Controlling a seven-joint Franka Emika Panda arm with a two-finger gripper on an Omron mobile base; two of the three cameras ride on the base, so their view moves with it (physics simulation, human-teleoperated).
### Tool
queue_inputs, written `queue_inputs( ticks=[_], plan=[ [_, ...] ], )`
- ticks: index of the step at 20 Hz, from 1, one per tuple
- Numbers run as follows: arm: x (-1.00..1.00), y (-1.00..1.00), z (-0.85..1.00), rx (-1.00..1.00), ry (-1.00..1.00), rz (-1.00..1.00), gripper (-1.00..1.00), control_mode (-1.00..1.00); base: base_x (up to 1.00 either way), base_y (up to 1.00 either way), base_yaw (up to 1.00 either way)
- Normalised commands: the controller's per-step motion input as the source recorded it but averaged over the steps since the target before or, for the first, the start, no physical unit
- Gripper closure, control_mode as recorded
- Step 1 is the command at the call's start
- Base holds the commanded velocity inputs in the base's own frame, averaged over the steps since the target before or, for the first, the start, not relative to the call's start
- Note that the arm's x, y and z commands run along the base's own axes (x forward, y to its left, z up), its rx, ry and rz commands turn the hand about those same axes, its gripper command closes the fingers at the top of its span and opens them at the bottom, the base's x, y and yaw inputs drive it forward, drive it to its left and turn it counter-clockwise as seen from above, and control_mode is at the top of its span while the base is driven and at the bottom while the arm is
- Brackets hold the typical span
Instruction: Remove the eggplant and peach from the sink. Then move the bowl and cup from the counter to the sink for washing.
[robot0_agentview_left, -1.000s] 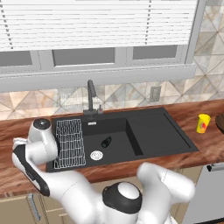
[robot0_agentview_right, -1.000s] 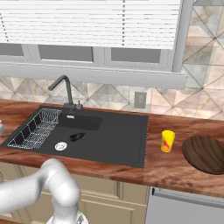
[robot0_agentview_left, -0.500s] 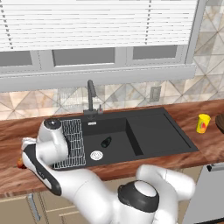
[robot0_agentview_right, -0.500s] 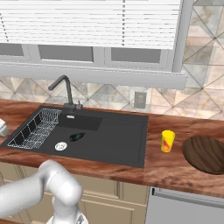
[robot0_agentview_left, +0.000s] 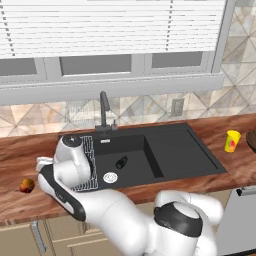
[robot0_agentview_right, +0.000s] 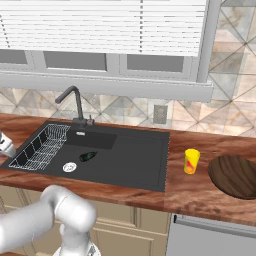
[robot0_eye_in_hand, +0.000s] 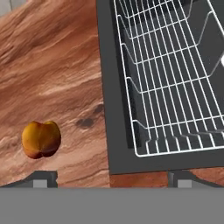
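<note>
**A:** Hand view first: how does the end effector (robot0_eye_in_hand: 112, 179) stand?

**B:** Released, its tips wide apart and holding nothing, above the tabletop (robot0_eye_in_hand: 52, 65) at the sink's (robot0_eye_in_hand: 111, 131) left rim. The white arm (robot0_agentview_left: 70, 170) bends low and left, across the wire rack (robot0_agentview_left: 87, 167).

**A:** And the peach (robot0_eye_in_hand: 41, 139)?

**B:** Round, orange-red, resting on the wood left of the sink. The dark eggplant (robot0_agentview_left: 121, 162) lies in the basin near the drain (robot0_agentview_left: 110, 177). The yellow cup (robot0_agentview_right: 191, 161) and brown bowl (robot0_agentview_right: 235, 176) sit on the right.

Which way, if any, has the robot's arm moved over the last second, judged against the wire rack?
Yes. In the left base view, the arm has swung from beside the wire rack to across its left edge, uncovering the peach on the counter.
</note>
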Motion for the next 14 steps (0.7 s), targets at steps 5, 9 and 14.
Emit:
queue_inputs(
  ticks=[5,9,14],
  plan=[
    [-0.06,-0.34,0.05,-0.06,-0.02,0.00,-1.00,-1.00,0.00,0.00,0.00],
    [-0.05,-0.33,0.04,-0.09,-0.03,0.00,-1.00,-1.00,0.00,0.00,0.00],
    [-0.06,-0.34,0.02,-0.08,-0.04,0.00,-1.00,-1.00,0.00,0.00,0.00]
  ],
)
